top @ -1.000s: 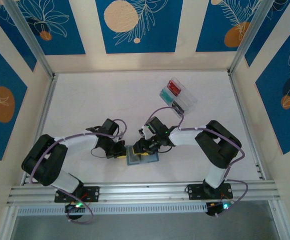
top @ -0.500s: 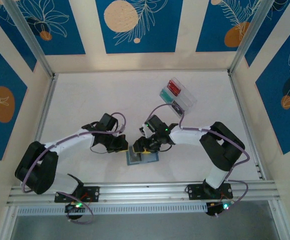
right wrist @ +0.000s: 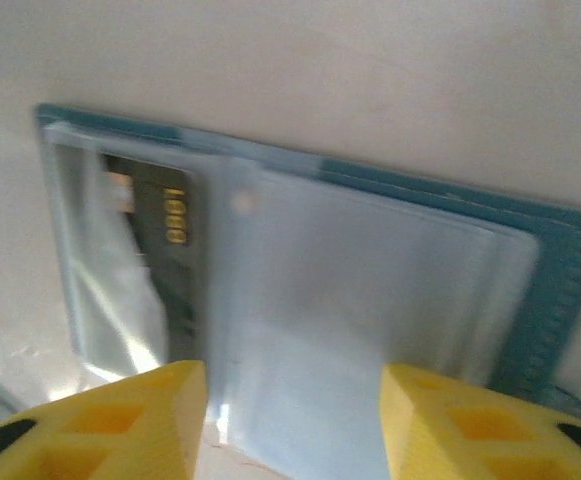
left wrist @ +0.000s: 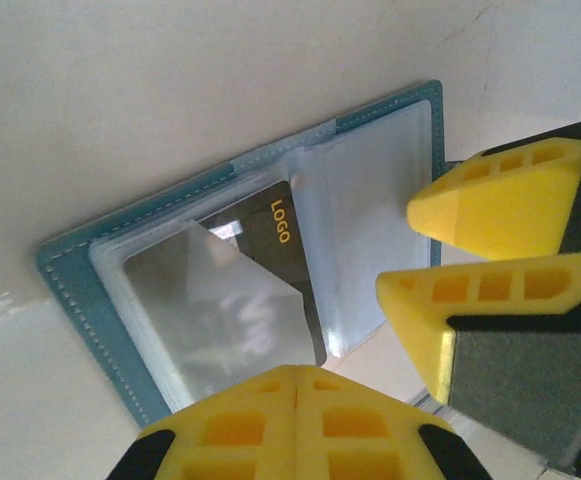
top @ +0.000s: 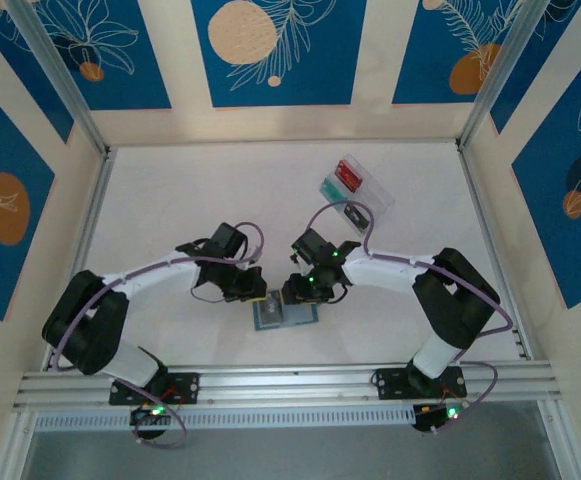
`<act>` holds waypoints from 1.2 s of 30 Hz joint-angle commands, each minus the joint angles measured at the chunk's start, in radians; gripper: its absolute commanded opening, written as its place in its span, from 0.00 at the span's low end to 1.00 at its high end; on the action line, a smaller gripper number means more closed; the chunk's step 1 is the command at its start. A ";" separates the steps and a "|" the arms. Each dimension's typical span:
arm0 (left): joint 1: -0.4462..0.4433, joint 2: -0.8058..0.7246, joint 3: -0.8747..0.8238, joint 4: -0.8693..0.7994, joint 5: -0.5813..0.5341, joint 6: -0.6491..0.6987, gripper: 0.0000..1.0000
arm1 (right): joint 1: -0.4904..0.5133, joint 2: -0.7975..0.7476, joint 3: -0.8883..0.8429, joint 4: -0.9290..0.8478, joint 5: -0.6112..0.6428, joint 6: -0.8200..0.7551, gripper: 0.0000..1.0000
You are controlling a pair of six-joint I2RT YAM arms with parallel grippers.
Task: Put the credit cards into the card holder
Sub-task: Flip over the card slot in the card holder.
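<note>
The card holder (top: 285,314) lies open low centre in the top view, with a dark card (left wrist: 282,236) seemingly tucked in a clear sleeve (left wrist: 370,230); others may wait in the clear tray (top: 356,196) upper right. The left gripper (top: 257,293), fingers together, and right gripper (top: 298,292), fingers apart, crowd its far edge; open surface (top: 190,200) lies beyond.

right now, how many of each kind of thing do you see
holder: 1
card: 1 seen, dark, in the holder
tray: 1, contents too small to count
grippers: 2, left gripper, right gripper
total: 5
</note>
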 commanded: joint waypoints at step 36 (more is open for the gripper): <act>-0.031 0.141 -0.067 0.071 -0.019 0.030 0.00 | 0.080 0.128 0.133 -0.167 0.237 -0.121 0.27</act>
